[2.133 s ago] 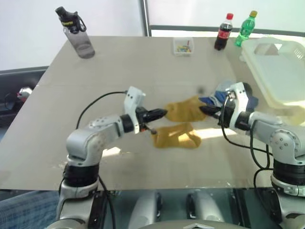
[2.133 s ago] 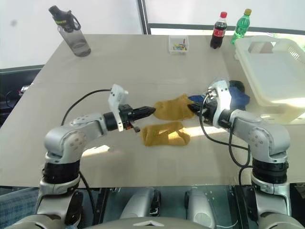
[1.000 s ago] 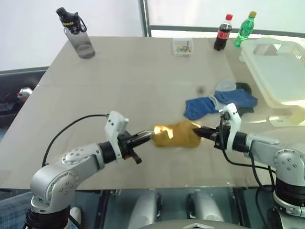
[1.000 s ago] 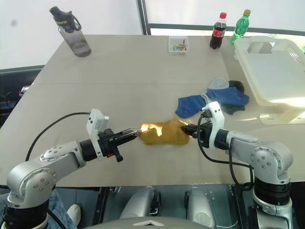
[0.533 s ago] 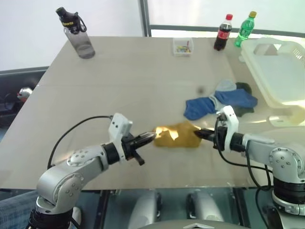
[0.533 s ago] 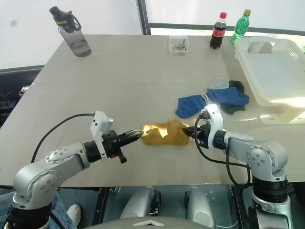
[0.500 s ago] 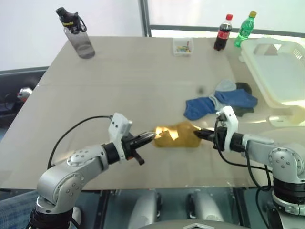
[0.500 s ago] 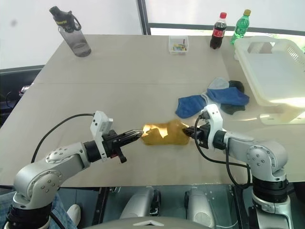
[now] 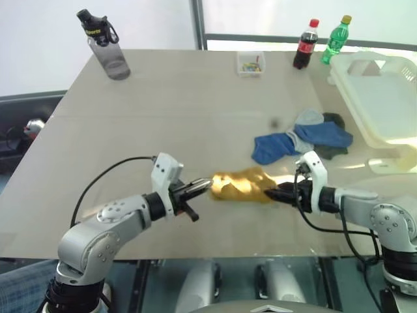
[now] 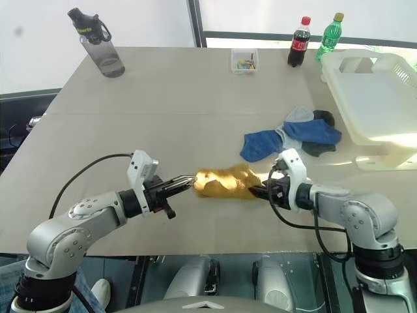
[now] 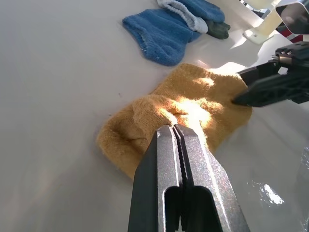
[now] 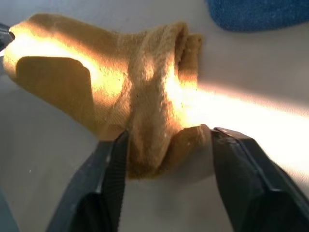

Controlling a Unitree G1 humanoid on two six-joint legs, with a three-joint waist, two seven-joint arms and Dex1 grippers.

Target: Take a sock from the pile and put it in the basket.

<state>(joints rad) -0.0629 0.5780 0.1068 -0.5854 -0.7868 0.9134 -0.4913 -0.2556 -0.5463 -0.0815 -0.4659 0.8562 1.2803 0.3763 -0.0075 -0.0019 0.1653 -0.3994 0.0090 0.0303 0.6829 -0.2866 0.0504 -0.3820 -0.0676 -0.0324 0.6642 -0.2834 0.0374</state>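
Letting go: right gripper (image 12: 166, 145) jaws have just parted around the mustard sock (image 9: 240, 184); left gripper (image 11: 176, 133) jaws stay pinched on its opposite end, so the left carries it alone.

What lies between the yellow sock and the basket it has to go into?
The rest of the pile, blue, grey and dark socks, lies flat on the table roughly along the line from the yellow sock to the basket. Lifted, the sock would likely pass over them. The left gripper is shut on it; the right gripper is open around its other end.

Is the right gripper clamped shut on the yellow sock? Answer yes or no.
No: the right gripper has its fingers spread apart around the yellow sock's end.
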